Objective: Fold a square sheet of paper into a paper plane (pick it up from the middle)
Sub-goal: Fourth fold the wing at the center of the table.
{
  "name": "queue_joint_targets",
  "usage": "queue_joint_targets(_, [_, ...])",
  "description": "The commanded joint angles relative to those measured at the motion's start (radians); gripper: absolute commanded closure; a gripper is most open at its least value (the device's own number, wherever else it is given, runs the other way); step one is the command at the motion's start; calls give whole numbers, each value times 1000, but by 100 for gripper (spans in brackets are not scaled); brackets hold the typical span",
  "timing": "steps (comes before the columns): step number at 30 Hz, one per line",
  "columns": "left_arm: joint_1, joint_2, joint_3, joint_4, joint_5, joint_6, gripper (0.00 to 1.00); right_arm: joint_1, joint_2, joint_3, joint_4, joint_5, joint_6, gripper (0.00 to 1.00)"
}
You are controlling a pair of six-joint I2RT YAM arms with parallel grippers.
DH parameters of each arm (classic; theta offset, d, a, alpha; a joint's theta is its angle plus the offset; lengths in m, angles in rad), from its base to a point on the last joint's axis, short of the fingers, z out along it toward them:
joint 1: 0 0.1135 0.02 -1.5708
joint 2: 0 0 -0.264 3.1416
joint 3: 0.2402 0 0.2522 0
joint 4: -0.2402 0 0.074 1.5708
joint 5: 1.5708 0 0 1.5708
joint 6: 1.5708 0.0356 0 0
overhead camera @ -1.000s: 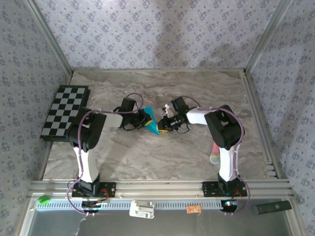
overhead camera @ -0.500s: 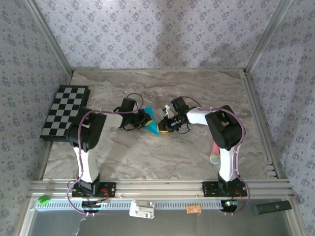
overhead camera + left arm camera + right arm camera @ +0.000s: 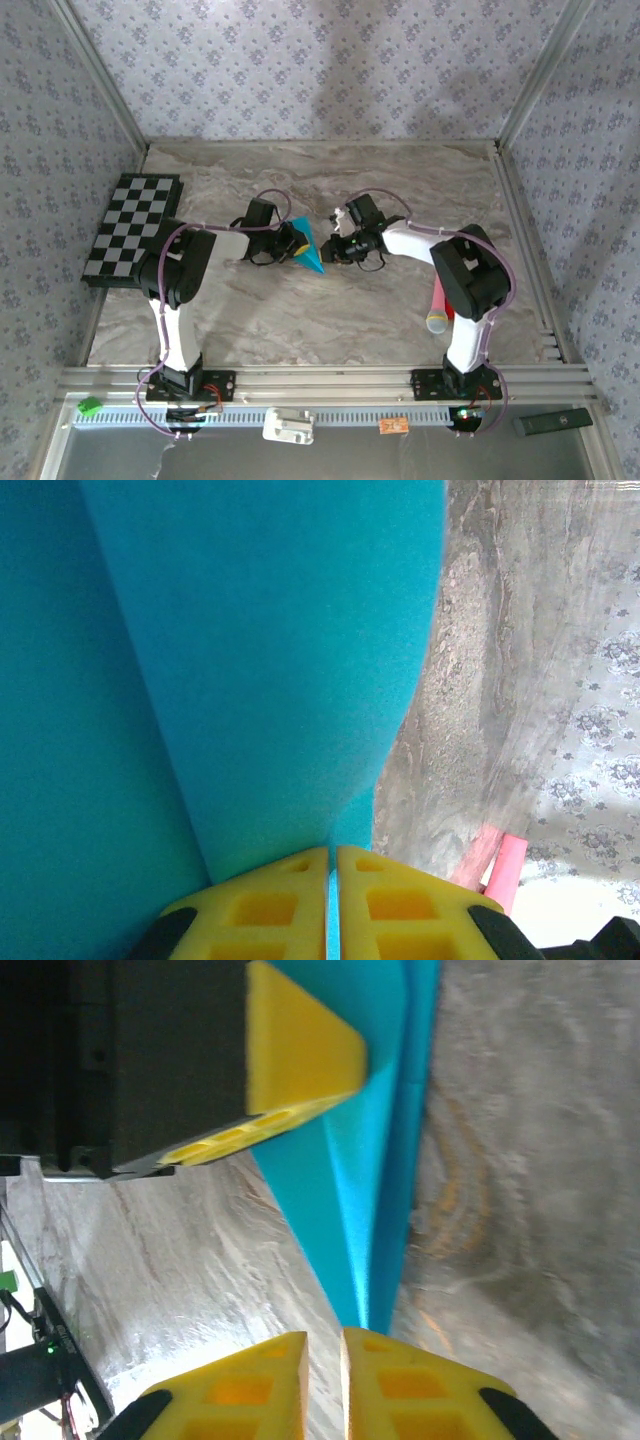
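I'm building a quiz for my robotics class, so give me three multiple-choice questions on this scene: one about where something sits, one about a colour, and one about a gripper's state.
1. Where is the checkered board?
A) at the left edge of the table
B) between the two grippers
C) by the right arm's base

2. What colour is the folded paper?
A) pink
B) teal-blue
C) white

3. How is the left gripper?
A) wide open
B) shut on nothing
C) shut on the folded paper

Answers:
1 A, the top view shows it there.
2 B, it looks teal-blue in every view.
3 C, the left wrist view shows paper pinched between its yellow fingers.
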Motion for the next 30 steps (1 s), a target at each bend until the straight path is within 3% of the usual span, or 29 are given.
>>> queue_joint_targets(1, [-4, 1, 14, -12, 6, 23, 89, 14, 45, 45, 9, -29, 22, 85])
queue_joint_targets(30, [-4, 12, 17, -23, 4, 22, 90, 31, 156, 65, -27, -33, 10, 86])
